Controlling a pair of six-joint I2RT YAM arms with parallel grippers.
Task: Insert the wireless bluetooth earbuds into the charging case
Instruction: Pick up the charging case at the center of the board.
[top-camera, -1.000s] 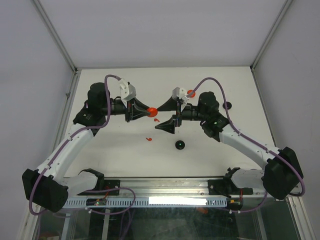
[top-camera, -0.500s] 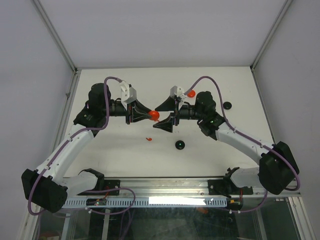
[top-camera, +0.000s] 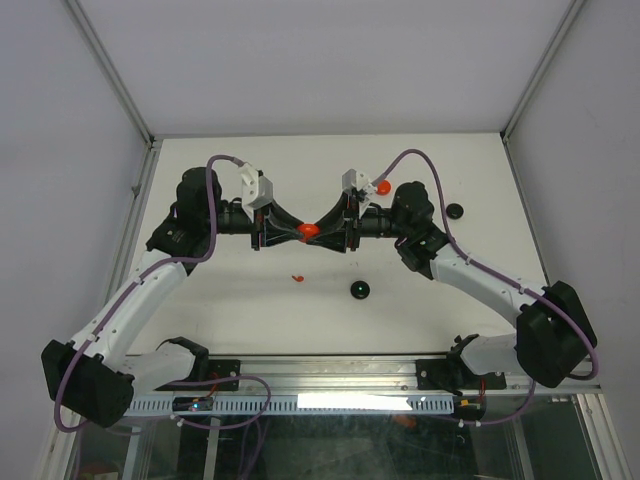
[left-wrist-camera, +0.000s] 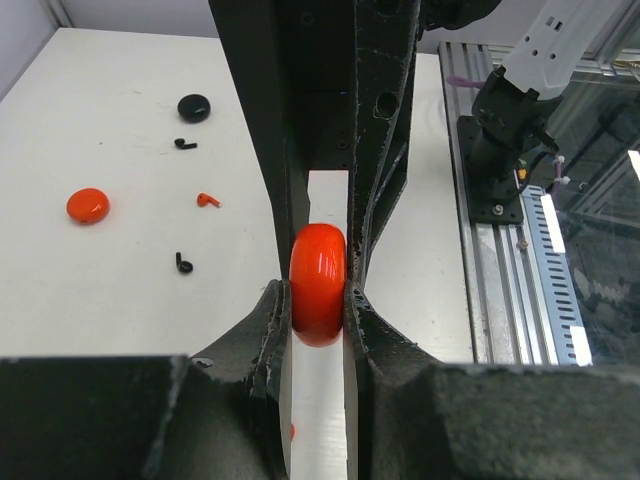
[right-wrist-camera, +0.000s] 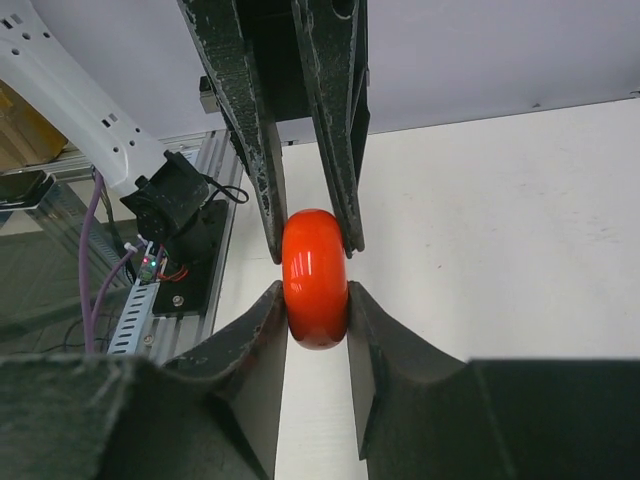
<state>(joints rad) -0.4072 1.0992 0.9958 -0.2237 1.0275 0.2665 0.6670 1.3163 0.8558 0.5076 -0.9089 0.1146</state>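
Observation:
A round red charging case (top-camera: 308, 230) hangs above the table's middle, gripped from both sides. My left gripper (top-camera: 298, 231) is shut on it, with the case (left-wrist-camera: 318, 285) pinched edge-on between its fingers. My right gripper (top-camera: 320, 231) comes from the opposite side, and its fingers also press on the case (right-wrist-camera: 315, 278). The two pairs of jaws meet tip to tip. Loose earbuds lie on the table: a red earbud (left-wrist-camera: 207, 200) and two black earbuds (left-wrist-camera: 185, 144) (left-wrist-camera: 183, 263). The top view shows a red earbud (top-camera: 298, 277) below the grippers.
A second red case (top-camera: 383, 186) sits behind the right wrist. One black case (top-camera: 455, 210) lies at the far right and another black case (top-camera: 359, 290) near the front middle. The metal rail (top-camera: 330, 400) runs along the near edge.
My right gripper has shut its wide-open jaws on the red case. The left gripper has kept its hold and shifted slightly right.

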